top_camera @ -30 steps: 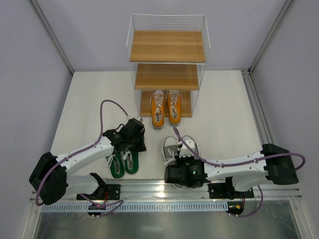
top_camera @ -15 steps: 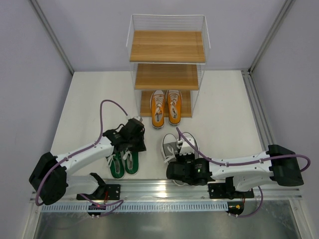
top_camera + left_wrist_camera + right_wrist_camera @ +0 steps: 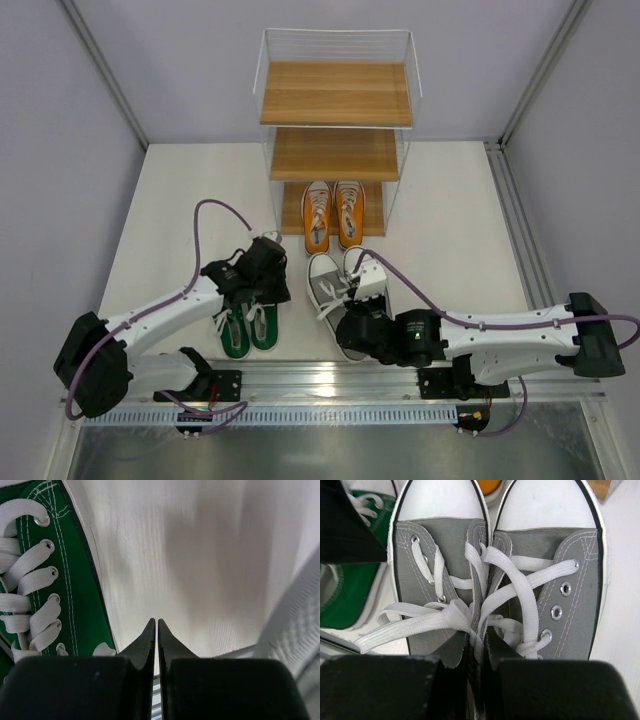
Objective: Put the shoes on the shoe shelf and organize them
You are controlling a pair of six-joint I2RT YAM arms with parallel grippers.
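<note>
Front-centre on the desk (image 3: 450, 220), just ahead of the arm bases: right claw (image 3: 352, 322) is clamped on the grey shoes (image 3: 325, 285), pinching the two inner sides together at the ankle end so the pair is gripped as one. Right wrist view agrees: fingers (image 3: 457, 652) nearly closed with both inner canvas edges and some of the laces (image 3: 520, 587) squeezed between them, toes side by side pointing away from the camera. Can't tell whether the soles are on the desk or lifted off it. Grey toes point at the shelf (image 3: 335, 93) and sit near the heels of the orange shoes (image 3: 333, 215), not touching. The orange pair is on the bottom board, toes tucked under the middle board, heels poking out the front. Green shoes (image 3: 237, 338) sit together on the desk to the left of the grey pair, apart from it, heel ends toward the bases, partly covered by the left arm. Left claw (image 3: 156, 625) has its fingertips pressed together with nothing between them, hanging over bare desk just beside the right edge of a green shoe, not touching it.
</note>
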